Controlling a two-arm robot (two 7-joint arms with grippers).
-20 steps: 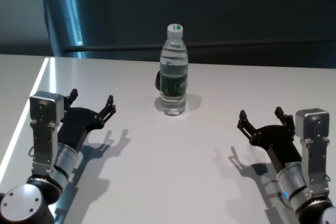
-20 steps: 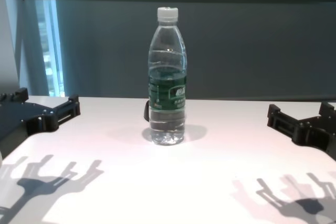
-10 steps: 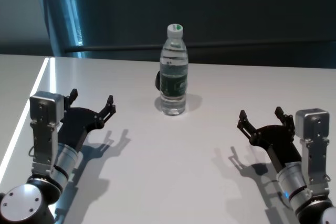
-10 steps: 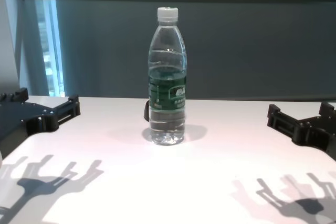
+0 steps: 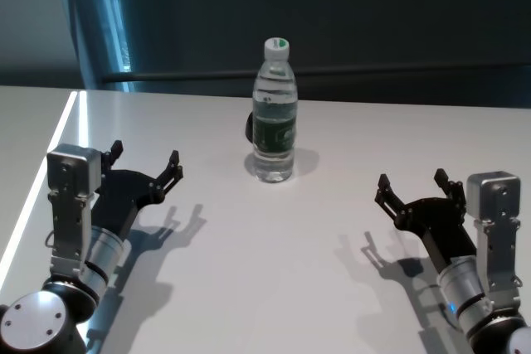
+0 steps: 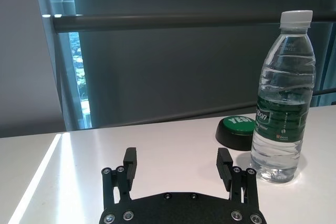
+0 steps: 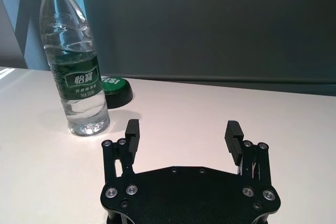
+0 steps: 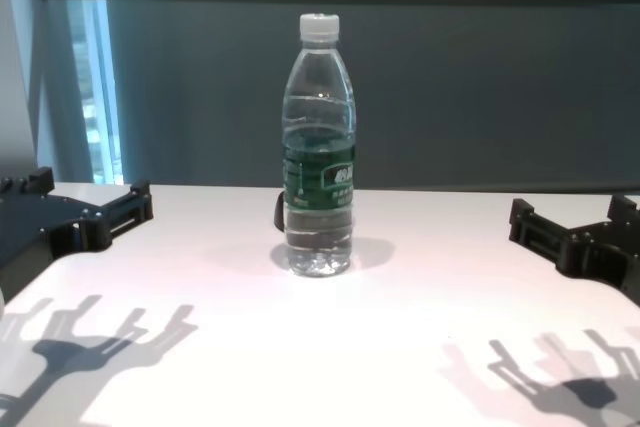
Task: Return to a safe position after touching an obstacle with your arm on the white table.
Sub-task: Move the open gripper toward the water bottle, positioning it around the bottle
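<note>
Standing upright: bottle point(image 5: 274, 113), water inside | table point(image 5: 274, 271) | grippers apart

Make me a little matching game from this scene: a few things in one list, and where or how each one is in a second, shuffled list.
Things
1. water bottle
2. green button
3. left gripper
4. right gripper

Places and states
A. open and empty, on the robot's left side of the white table
B. low and round, just behind the bottle
C. standing upright in the middle, white cap on
D. open and empty, on the robot's right side of the table

Pairs: 1-C, 2-B, 3-A, 4-D
</note>
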